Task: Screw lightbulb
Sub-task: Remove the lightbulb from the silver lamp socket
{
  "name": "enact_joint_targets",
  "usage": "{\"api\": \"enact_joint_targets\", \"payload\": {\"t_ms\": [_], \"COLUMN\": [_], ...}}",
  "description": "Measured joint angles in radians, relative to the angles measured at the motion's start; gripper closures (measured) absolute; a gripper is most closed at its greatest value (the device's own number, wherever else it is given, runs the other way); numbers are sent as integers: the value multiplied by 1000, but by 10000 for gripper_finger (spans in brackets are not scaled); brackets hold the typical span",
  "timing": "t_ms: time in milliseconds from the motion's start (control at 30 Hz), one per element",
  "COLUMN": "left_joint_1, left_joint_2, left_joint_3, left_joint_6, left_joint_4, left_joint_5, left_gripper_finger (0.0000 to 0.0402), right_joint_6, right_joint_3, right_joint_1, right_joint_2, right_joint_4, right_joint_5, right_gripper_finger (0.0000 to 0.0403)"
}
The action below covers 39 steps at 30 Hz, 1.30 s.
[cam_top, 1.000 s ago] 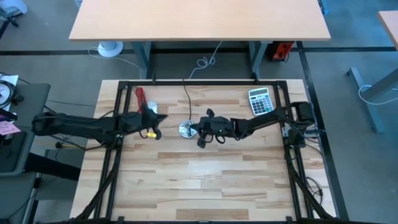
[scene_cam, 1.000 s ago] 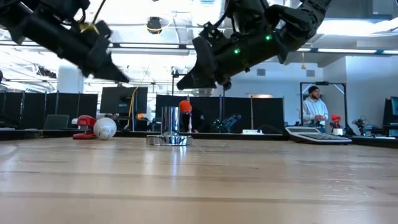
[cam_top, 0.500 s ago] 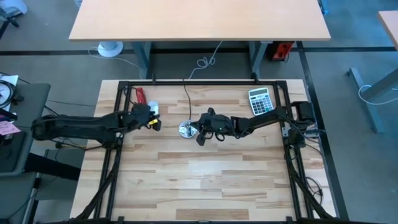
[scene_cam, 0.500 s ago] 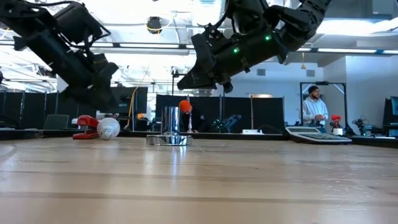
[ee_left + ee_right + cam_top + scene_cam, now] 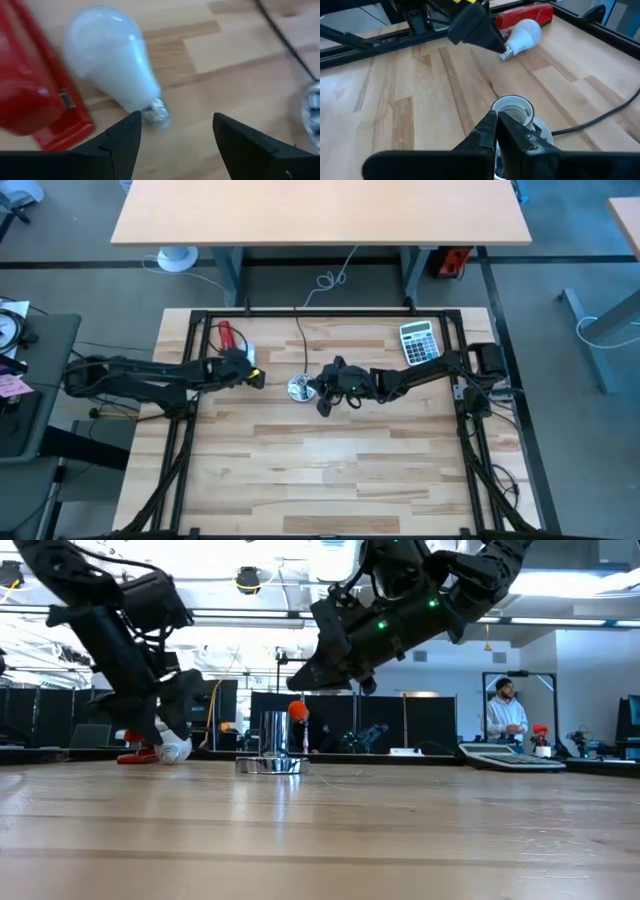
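Since the lightbulb (image 5: 112,65) lies on its side on the wooden table (image 5: 330,470), just beside a red tool (image 5: 35,95) at the far left, it will likely roll at a nudge; I judge it light, smooth and breakable, so a gentle hold across the wide white globe looks safest, leaving the screw base free for the socket (image 5: 513,111). The left gripper (image 5: 172,130) hangs low over it, fingers spread apart and empty, the base just ahead of them. The right gripper (image 5: 497,125) waits above the socket near the table's middle, its fingers pressed together on nothing. The bulb is pear-shaped, matte white, narrowing to a small silvery threaded base that points toward the socket.
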Motion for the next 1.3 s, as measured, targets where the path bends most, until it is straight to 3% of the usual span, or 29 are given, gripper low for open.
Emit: {"api": "enact_joint_targets", "payload": {"t_ms": [467,767,1000,1300], "left_joint_1": [55,71,82,92], "left_joint_2": [278,302,304,304], "left_joint_3": [92,92,90,90], "left_joint_6": [-192,-271,-284,-206], "left_joint_4": [-44,-13,20,30], "left_joint_5": [-21,-69,-106,-119], "left_gripper_finger": [165,177,219,326], "right_joint_6": [-12,-70,-82,-82], "right_joint_3": [0,0,0,0], "right_joint_1": [-1,-2,-6,-6], "right_joint_2": [0,0,0,0], "right_joint_4": [-130,-184,-208,-211], "right_joint_5": [0,0,-1,-1], "right_gripper_finger": [378,378,378,378]}}
